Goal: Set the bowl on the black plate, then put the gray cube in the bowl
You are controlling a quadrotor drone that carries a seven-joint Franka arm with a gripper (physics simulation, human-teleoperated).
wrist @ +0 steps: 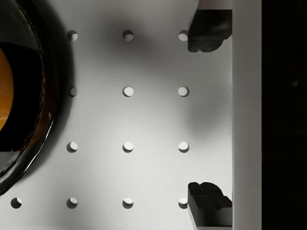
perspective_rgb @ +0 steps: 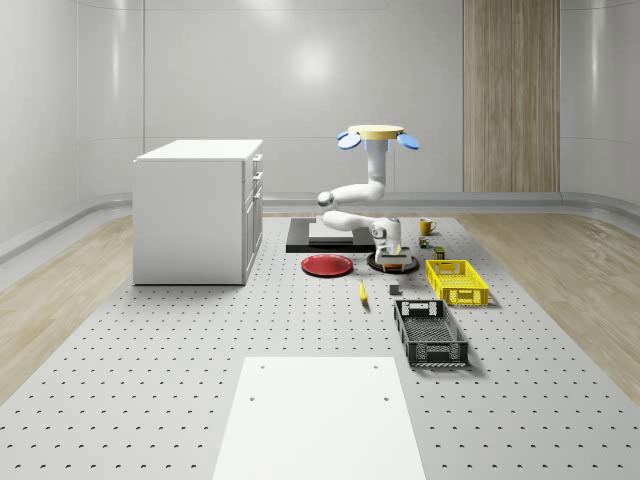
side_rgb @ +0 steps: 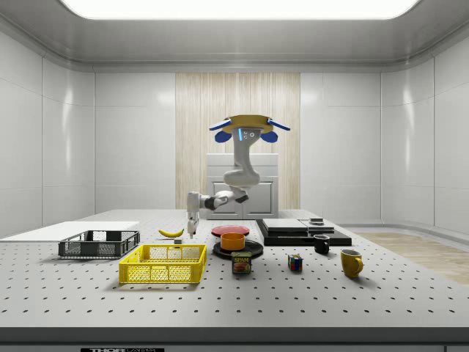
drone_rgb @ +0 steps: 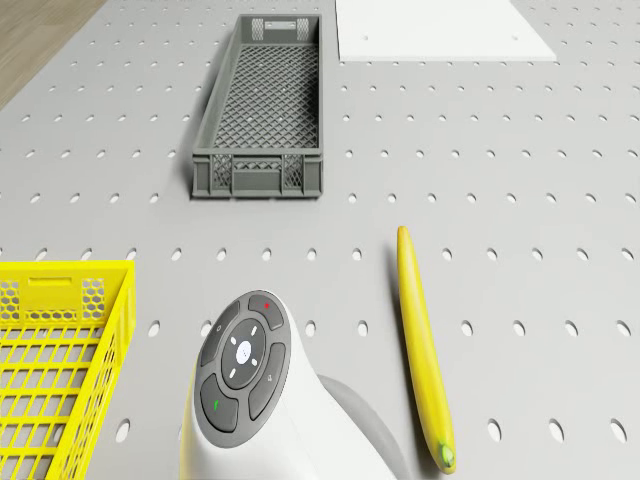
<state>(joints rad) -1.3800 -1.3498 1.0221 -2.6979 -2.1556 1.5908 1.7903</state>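
Observation:
The orange bowl (perspective_rgb: 398, 262) (side_rgb: 233, 240) sits on the black plate (perspective_rgb: 376, 265) (side_rgb: 251, 251) in the middle of the table. A small gray cube (perspective_rgb: 395, 288) lies on the table a little nearer the whole-scene camera than the plate. The drone (perspective_rgb: 377, 135) (side_rgb: 249, 129) hovers above the black platform behind the plate. Its arm bends down to my gripper (perspective_rgb: 391, 249) (side_rgb: 192, 233) (wrist: 206, 117), which hangs low beside the plate toward the banana. The gripper is open over bare table, and the plate's rim (wrist: 45, 96) and the bowl (wrist: 4, 86) lie off to one side.
A red plate (perspective_rgb: 327, 265) lies beside the black plate, and a banana (perspective_rgb: 362, 291) (drone_rgb: 425, 350) is close to the gripper. Nearby are a yellow basket (perspective_rgb: 457, 281) (drone_rgb: 60, 360), a dark crate (perspective_rgb: 430, 332) (drone_rgb: 262, 110), a can (side_rgb: 241, 262), mugs (side_rgb: 351, 262) and a white cabinet (perspective_rgb: 198, 210).

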